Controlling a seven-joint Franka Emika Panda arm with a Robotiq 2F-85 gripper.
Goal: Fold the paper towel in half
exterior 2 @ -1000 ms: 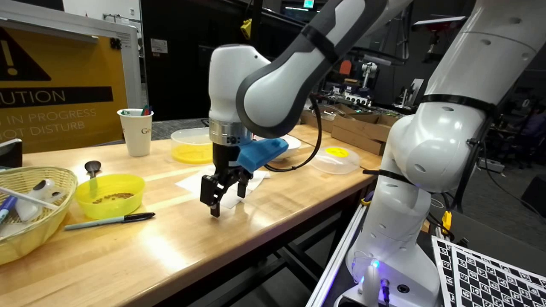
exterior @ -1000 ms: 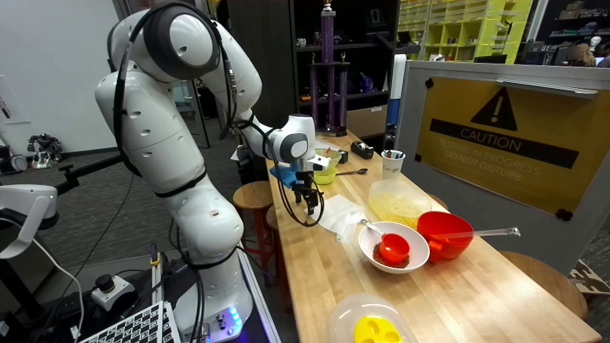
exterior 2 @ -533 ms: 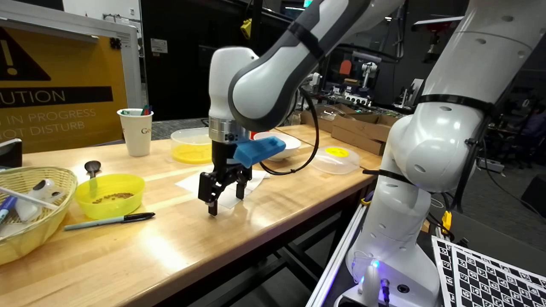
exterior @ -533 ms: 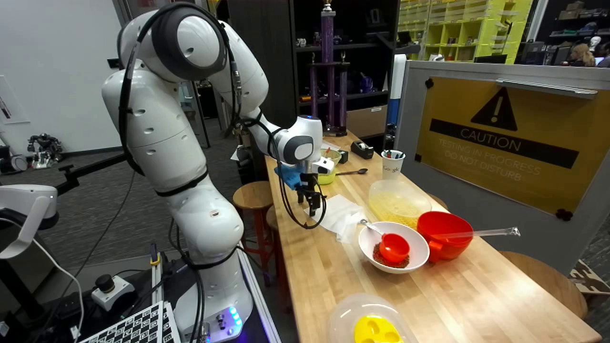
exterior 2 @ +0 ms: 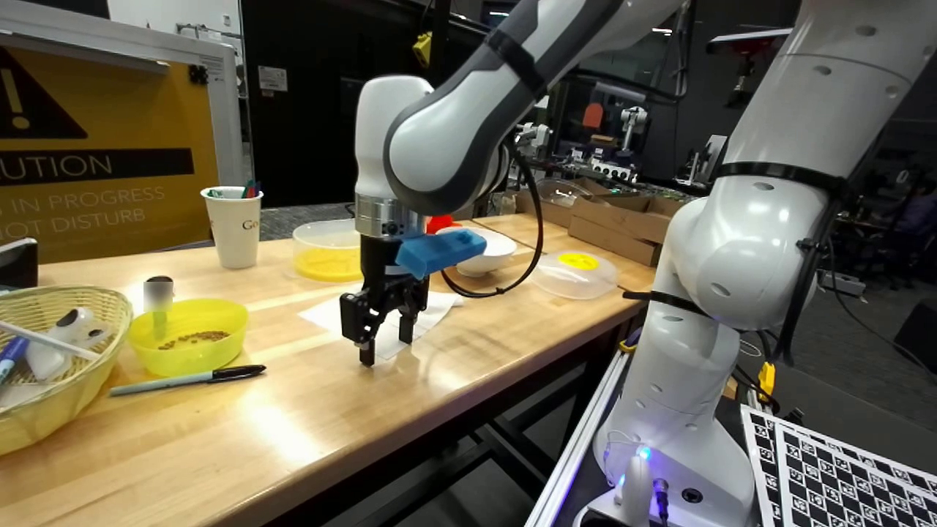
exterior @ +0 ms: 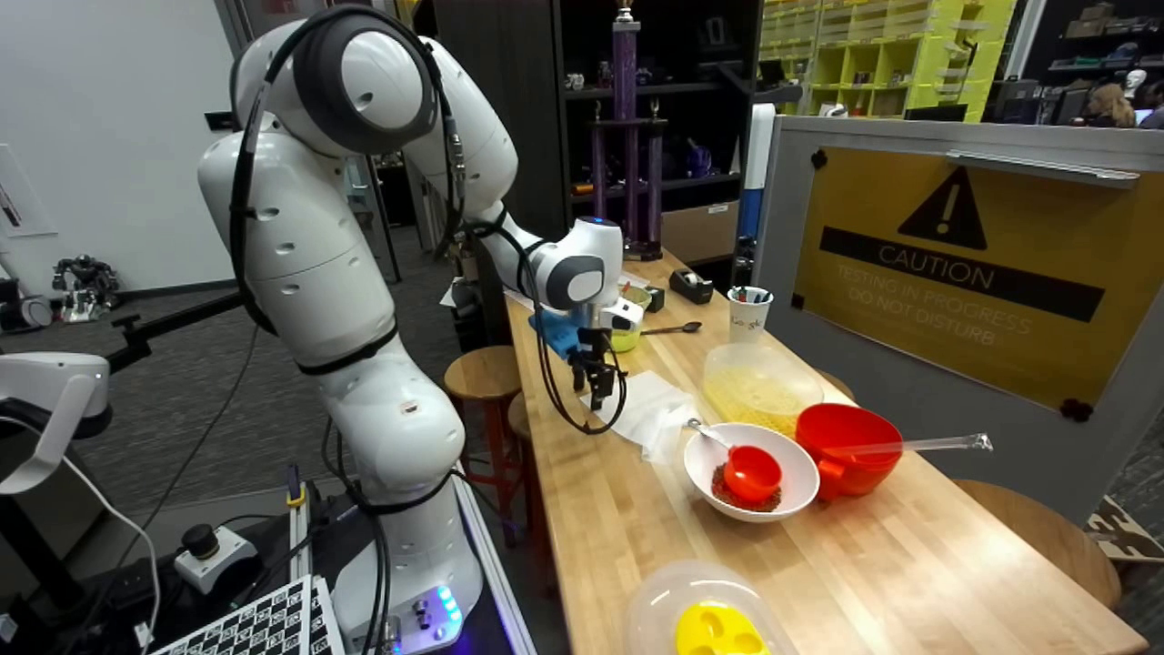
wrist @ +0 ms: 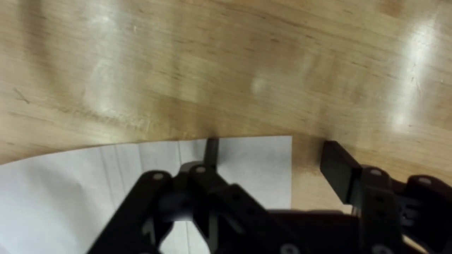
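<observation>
The paper towel [exterior: 647, 407] lies spread on the counter [exterior: 596, 518], just beside the white bowl [exterior: 802, 480], and it is somewhat rumpled at the end toward this bowl. The end effector [exterior 2: 386, 345] stands low at the opposite end, its fingers [wrist: 339, 173] wide apart and holding nothing. In the wrist view, one finger is over the sheet and the other finger is past its side, over bare counter; whether the tips touch anything, I cannot tell. The towel should be very light, thin and soft, so it probably bends without resistance, but it can also slide, crumple or tear. The corner between the fingers seems a good place to take: I would go low, bring the fingers together gently, and let the paper bunch into a small pinch before lifting it over.
</observation>
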